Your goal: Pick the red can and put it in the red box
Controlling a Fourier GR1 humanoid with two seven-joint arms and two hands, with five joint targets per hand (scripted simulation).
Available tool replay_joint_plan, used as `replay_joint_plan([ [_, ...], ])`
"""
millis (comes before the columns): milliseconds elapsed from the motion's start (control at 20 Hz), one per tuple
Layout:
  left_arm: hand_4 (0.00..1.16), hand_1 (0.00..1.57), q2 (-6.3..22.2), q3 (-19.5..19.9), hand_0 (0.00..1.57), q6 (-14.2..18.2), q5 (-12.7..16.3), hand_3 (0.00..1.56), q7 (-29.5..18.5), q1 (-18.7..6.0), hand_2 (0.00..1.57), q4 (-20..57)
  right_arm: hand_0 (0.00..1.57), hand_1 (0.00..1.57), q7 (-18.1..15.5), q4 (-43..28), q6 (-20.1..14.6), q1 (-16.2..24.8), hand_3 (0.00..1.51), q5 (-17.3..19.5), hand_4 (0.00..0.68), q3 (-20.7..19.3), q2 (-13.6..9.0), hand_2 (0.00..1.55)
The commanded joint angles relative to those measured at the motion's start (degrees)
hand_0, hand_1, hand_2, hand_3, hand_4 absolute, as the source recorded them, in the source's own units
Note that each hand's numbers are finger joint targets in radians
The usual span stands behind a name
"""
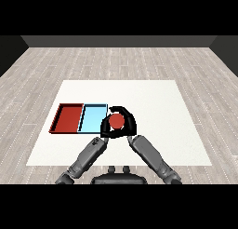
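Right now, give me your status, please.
Right hand curled round red can, beside light blue tray. Left hand in view. Red tray holds nothing; blue tray lies between.

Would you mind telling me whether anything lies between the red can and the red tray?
Yes: the light blue tray lies between the red can, held in the right hand, and the red tray further left.

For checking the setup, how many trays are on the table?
2. The red tray lies toward the table's left, and the light blue tray lies directly beside it on its right, next to the right hand holding the red can.
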Motion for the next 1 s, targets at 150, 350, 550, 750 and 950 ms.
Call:
replay_joint_plan([
  [150, 1.14, 1.57, -0.57, 0.96, 1.57, 1.08, -2.82, 1.51, 2.35, 0.71, 1.57, -4.46, 0.00, 0.00, 6.48, 0.84, 1.23, -3.28, 0.00, 2.79, 0.000, -1.23, 0.21, 0.00],
  [350, 1.14, 1.57, -0.38, 4.36, 1.57, -2.88, -3.96, 1.50, 1.13, 1.60, 1.57, -2.98, 0.00, 0.00, 5.57, -1.89, 1.81, 2.49, 0.00, 4.14, 0.000, -2.34, 0.22, 0.00],
  [550, 1.13, 1.57, -0.59, -0.08, 1.57, 3.83, -2.36, 1.49, 0.40, -2.05, 1.57, -1.13, 0.00, 0.00, 7.47, -4.70, -2.80, 1.61, 0.00, 2.98, 0.000, 0.98, 0.22, 0.00],
  [750, 1.13, 1.57, -0.59, 0.96, 1.57, 2.33, -2.33, 1.48, -0.62, -0.06, 1.57, -1.02, 0.00, 0.00, 5.37, -2.33, 4.10, 2.23, 0.00, 2.34, 0.000, -4.87, 0.21, 0.00],
  [950, 1.13, 1.57, -0.60, 3.10, 1.57, 3.23, -4.34, 1.46, -0.48, -0.91, 1.57, 0.42, 0.00, 0.00, 5.49, -6.74, 7.78, 7.17, 0.00, -0.31, 0.000, -7.71, -1.44, 0.00],
])
